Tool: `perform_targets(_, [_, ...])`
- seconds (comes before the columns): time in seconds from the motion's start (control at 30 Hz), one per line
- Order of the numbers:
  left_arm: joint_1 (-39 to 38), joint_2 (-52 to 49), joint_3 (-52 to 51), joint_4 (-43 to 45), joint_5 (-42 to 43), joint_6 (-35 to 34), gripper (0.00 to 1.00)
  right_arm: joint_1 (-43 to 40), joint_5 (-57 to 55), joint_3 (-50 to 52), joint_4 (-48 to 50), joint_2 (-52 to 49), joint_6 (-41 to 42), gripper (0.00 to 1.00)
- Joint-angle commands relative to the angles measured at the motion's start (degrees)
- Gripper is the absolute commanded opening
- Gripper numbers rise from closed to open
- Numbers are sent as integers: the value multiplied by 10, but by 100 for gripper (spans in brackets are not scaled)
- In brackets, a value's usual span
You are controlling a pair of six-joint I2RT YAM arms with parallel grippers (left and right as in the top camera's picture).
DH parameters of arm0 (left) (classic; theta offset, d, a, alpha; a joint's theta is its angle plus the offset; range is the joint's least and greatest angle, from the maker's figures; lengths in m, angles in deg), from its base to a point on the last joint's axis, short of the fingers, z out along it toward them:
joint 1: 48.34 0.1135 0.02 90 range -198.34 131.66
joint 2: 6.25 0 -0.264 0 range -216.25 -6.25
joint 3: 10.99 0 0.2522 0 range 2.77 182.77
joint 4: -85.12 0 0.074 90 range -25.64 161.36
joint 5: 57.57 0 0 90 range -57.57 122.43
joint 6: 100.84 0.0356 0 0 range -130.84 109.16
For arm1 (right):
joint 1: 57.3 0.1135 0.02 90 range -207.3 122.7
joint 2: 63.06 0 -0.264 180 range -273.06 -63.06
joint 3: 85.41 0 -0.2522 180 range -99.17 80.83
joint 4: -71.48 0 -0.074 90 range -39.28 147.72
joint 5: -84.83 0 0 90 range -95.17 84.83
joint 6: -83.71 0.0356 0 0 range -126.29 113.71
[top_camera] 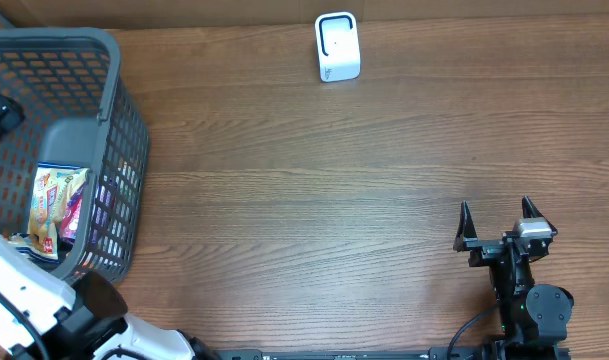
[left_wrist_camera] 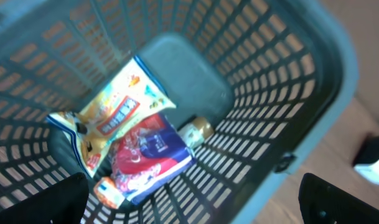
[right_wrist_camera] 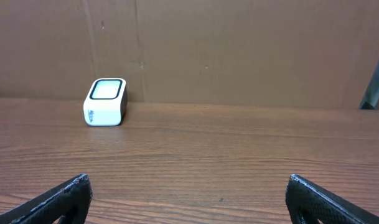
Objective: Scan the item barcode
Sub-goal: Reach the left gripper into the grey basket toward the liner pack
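BASKET, LEFT OF TABLE: A yellow packet (left_wrist_camera: pixel 114 109) lies tilted on the floor of the grey basket (left_wrist_camera: pixel 289 93). It overlaps a red-and-blue packet (left_wrist_camera: pixel 149 158) just below it. A small gold-topped container (left_wrist_camera: pixel 196 130) touches that second packet's right edge; the blur of the left wrist view hides what it is. From overhead, the packets show at the basket's near end, partly behind its slatted wall.

My left gripper (left_wrist_camera: pixel 195 208) hangs over the basket and looks down into it at a slant. Its jaws are spread wide and carry nothing. Its dark fingers (left_wrist_camera: pixel 58 199) sit in the bottom corners of the wrist view, clear of the packets.

The white scanner (top_camera: pixel 337 46) stands at the far edge of the wooden table (top_camera: pixel 304 200), near the middle and close to the brown backdrop. It is well apart from the basket.

My right gripper (top_camera: pixel 496 215) sits low at the near right of the table. It too is spread wide and empty, and it faces the scanner, which shows to the left in the right wrist view.
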Motion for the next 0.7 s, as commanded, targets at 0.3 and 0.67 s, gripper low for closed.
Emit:
perform_targets(0.3, [4, -29, -232, 15, -23, 64, 100, 1, -3, 6, 4, 4, 2, 100])
perform_targets(0.67, [0, -30, -396, 93, -6, 69, 100, 1, -3, 6, 4, 4, 2, 100])
